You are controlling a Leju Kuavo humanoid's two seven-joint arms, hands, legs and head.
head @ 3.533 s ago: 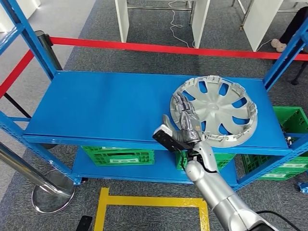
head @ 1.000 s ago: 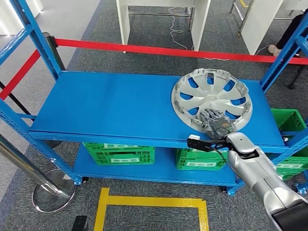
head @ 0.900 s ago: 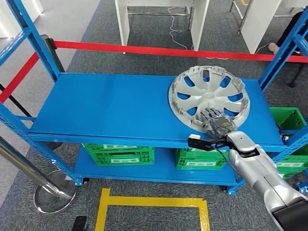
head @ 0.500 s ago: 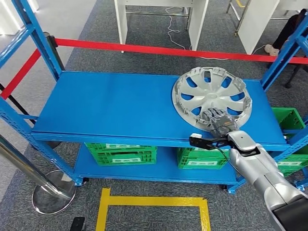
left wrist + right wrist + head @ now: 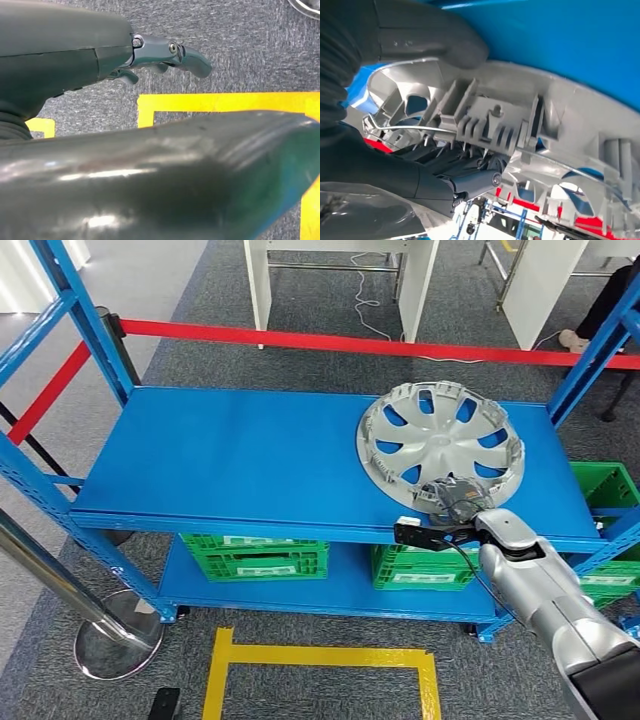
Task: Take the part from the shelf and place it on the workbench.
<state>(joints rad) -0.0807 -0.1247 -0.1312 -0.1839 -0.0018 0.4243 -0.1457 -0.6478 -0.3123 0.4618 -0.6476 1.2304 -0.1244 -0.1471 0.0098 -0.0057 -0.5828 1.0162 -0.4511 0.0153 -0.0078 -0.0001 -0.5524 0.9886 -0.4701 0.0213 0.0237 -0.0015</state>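
Since 3.5 s ago, the right hand (image 5: 451,499) has been shifted from the left rim of the silver wheel cover (image 5: 440,443) to its near rim, and the cover has been raised at that edge. In the head view the hand is closed over the near rim, at the front edge of the blue shelf (image 5: 226,455). In the right wrist view the thick grey thumb (image 5: 433,42) is pressed on the outer face of the wheel cover (image 5: 546,125), while the darker fingers (image 5: 471,182) are hooked behind the ribbed inner rim; the cover is thus clamped between thumb and fingers. The rest of the cover extends away from the hand, tilted, with its far edge over the shelf top. Whether the far edge touches the shelf cannot be determined.

Below the hand, green crates (image 5: 256,555) are stored on the lower level. Beyond the hand and the shelf, a red barrier tape (image 5: 340,342) is stretched across the grey carpet.

In the left wrist view the left hand (image 5: 162,52) is suspended over carpet marked with yellow floor tape (image 5: 226,102). Its fingers are extended and nothing is held.
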